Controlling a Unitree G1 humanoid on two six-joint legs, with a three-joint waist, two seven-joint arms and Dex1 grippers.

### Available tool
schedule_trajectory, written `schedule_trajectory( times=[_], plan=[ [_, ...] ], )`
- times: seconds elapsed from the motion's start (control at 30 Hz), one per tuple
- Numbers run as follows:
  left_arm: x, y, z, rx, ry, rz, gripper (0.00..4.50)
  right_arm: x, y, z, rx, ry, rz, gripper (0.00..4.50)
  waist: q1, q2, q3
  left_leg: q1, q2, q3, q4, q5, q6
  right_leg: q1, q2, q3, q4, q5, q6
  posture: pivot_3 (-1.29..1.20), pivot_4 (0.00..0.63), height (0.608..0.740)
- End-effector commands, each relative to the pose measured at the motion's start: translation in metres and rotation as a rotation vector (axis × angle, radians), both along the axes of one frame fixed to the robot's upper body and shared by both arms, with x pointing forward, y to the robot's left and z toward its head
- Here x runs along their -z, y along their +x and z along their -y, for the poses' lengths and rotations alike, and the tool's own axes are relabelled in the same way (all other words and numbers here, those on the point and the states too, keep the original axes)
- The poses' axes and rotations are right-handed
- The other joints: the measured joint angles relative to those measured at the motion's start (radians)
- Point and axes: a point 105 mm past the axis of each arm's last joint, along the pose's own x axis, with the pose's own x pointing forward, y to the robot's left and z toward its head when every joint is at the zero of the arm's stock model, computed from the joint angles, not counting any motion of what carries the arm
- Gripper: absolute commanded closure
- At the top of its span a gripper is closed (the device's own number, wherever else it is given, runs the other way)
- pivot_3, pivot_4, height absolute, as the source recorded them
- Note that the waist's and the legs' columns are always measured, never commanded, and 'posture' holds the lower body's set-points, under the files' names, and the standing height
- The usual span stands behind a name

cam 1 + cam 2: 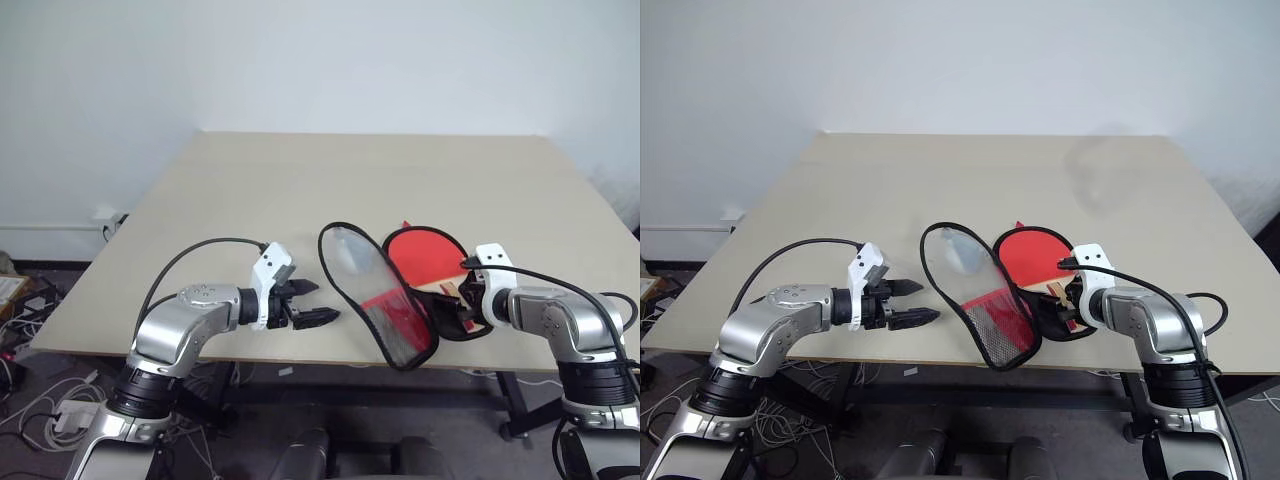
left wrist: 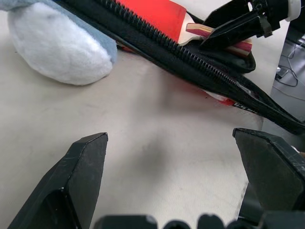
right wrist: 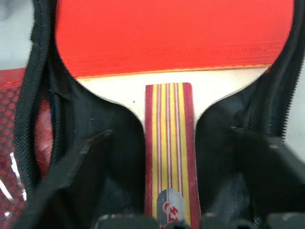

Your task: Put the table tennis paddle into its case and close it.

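Bench (image 1: 300, 190): pale top, carrying all items near its front edge.

Case (image 1: 375, 295): lies open, its translucent, black-edged lid half raised and tilted; zip unfastened.

Table tennis paddle (image 1: 425, 255): lies inside the lower half of the case, red face up, striped handle pointing toward the right gripper (image 3: 167, 191).

Right gripper: jaws spread apart on either side of the handle, not clamping it.

Left gripper (image 1: 305, 302): jaws wide open, holding nothing, near the case's lid but apart from it.
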Motion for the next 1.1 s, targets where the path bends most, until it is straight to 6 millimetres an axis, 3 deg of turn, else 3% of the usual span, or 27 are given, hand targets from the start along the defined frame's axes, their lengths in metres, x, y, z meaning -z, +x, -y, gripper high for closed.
schedule_trajectory(
  times=[0.03,0.2,0.63,0.87,1.1],
  plan=[
    [-0.017,-0.002,-0.002,0.016,-0.019,0.049,0.00,-0.038,0.013,0.003,-0.022,0.040,0.174,0.04,0.000,0.000,0.000,0.000,0.000,0.000,0.000,0.000,0.000,0.000,0.000,0.000,0.000,0.000,0.000,0.00,0.000,0.740],
    [-0.017,-0.003,-0.003,0.025,-0.014,0.043,0.00,-0.072,0.011,0.000,-0.139,0.096,0.325,0.04,0.000,0.000,0.000,0.000,0.000,0.000,0.000,0.000,0.000,0.000,0.000,0.000,0.000,0.000,0.000,0.00,0.000,0.740],
    [-0.007,-0.004,0.000,0.100,0.041,0.045,0.00,-0.101,-0.016,0.023,-0.417,0.221,0.438,0.04,0.000,-0.001,0.001,-0.001,0.000,0.000,0.000,0.000,0.000,0.000,-0.002,0.000,-0.001,0.000,0.000,0.00,0.000,0.740],
    [-0.004,-0.005,0.015,0.154,0.031,0.048,0.00,-0.097,-0.035,0.028,-0.525,0.263,0.415,0.04,0.000,-0.002,0.001,-0.001,0.001,0.000,0.000,0.000,0.000,0.000,-0.002,0.000,-0.001,0.000,0.000,0.00,0.000,0.740],
    [-0.005,-0.001,0.030,0.190,0.021,0.076,0.00,-0.094,-0.032,0.026,-0.531,0.243,0.417,0.04,0.000,-0.003,0.002,-0.002,0.001,0.000,0.001,0.000,0.000,0.000,-0.003,0.000,-0.001,0.000,0.000,0.00,0.000,0.740]
  ],
)
